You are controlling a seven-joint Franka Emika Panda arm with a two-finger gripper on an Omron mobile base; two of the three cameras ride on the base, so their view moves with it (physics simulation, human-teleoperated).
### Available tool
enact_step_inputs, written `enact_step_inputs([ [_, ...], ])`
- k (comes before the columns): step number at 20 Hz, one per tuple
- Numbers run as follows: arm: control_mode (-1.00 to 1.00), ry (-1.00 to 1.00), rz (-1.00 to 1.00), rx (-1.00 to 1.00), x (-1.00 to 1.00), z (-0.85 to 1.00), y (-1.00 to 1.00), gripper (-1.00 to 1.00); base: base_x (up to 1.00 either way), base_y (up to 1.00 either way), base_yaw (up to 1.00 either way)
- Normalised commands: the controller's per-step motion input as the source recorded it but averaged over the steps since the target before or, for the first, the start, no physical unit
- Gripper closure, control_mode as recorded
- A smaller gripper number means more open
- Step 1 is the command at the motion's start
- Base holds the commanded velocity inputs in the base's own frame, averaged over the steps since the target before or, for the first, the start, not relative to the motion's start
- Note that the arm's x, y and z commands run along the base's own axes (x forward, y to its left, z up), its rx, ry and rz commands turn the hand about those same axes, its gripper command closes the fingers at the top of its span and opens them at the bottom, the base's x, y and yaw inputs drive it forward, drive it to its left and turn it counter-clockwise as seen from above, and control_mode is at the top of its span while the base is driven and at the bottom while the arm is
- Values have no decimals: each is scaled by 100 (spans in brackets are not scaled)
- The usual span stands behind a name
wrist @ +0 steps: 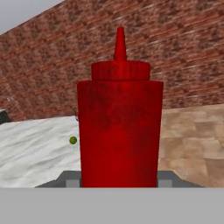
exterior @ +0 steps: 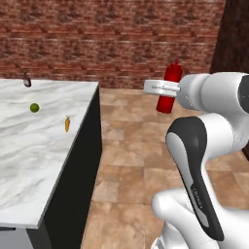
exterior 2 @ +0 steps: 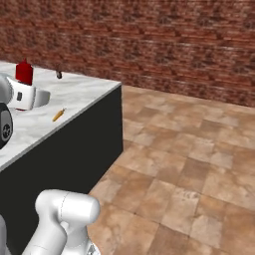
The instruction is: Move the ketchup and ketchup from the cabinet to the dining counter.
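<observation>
We have the red ketchup bottle point(exterior: 169, 87) pinched upright in our claw point(exterior: 163, 88), carried in the air over the tiled floor point(exterior: 136, 160), beside the marble desk point(exterior: 29, 160) but not yet above it. On the desk's far edge stands a small dark bottle point(exterior: 27, 80), apparently the other ketchup, already delivered. A lime point(exterior: 34, 107) and carrot point(exterior: 67, 124) lie nearby. What's left, we judge: setting the red one down.

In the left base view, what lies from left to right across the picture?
Dark bottle → green lime → carrot, all on the marble counter → red ketchup bottle held in the gripper.
</observation>
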Motion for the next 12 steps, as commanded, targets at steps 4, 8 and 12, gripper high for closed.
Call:
enact_step_inputs([
  [4,100,0,0,0,0,0,0,100,83,-31,0],
  [8,100,0,0,0,0,0,0,100,84,-33,0],
  [12,100,0,0,0,0,0,0,100,83,-36,0],
])
